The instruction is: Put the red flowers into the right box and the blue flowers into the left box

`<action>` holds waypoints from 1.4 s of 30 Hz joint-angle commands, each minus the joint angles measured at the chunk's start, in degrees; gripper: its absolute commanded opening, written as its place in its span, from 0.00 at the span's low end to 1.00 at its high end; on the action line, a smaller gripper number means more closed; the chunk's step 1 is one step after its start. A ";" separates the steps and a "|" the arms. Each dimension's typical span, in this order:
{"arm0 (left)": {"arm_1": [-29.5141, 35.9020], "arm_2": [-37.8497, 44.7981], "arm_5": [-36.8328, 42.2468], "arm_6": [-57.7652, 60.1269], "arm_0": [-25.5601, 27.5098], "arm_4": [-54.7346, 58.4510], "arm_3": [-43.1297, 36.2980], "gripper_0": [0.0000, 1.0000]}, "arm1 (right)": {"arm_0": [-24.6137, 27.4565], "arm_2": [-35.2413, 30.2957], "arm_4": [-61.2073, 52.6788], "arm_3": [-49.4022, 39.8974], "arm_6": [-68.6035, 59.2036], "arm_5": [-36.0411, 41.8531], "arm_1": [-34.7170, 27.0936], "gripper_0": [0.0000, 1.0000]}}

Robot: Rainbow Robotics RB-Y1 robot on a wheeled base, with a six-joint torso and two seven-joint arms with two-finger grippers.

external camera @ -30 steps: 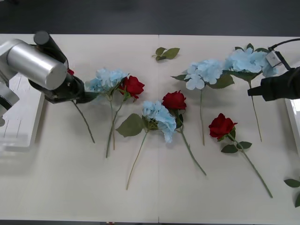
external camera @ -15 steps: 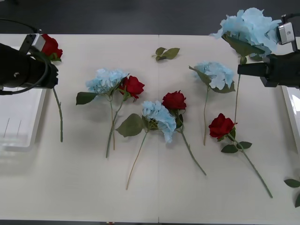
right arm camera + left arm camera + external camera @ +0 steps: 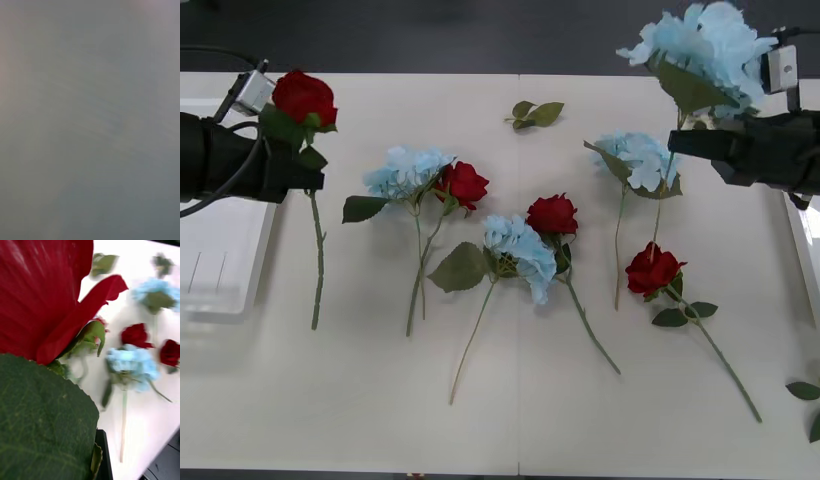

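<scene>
The left pincer [image 3: 298,170] grips a red rose [image 3: 304,97] beside the left box [image 3: 220,250], its stem hanging above the tabletop [image 3: 510,420]. The right pincer [image 3: 685,145] holds a blue hydrangea [image 3: 705,45] raised near the right box [image 3: 808,250].

bench [image 3: 510,430] 6 o'clock strip: open | centre: blocked by red flowers [image 3: 552,214] and blue flowers [image 3: 520,252], stems fanning toward 6 | 12 o'clock: leaf sprig [image 3: 536,112] only | 9 o'clock: left box [image 3: 220,270] | 3 o'clock: right box [image 3: 808,250] rim

table [image 3: 510,420]: smooth matt | left box [image 3: 220,260]: translucent plastic | red flowers [image 3: 552,214]: cloth
</scene>
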 commanded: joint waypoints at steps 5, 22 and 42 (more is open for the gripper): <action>1.39 0.05 -0.14 -17.66 0.47 15.77 -1.44 0.00 | -0.45 -0.44 13.96 8.07 -5.48 -0.05 -2.37 0.00; 0.95 -18.76 -8.66 -36.03 -7.18 36.07 -1.44 0.00 | 0.08 2.90 42.17 10.97 -17.70 -13.41 -3.33 0.00; -9.34 -28.16 -13.85 -36.29 -17.46 35.46 3.66 0.00 | -0.01 5.54 46.39 12.99 -14.80 -16.57 -3.25 1.00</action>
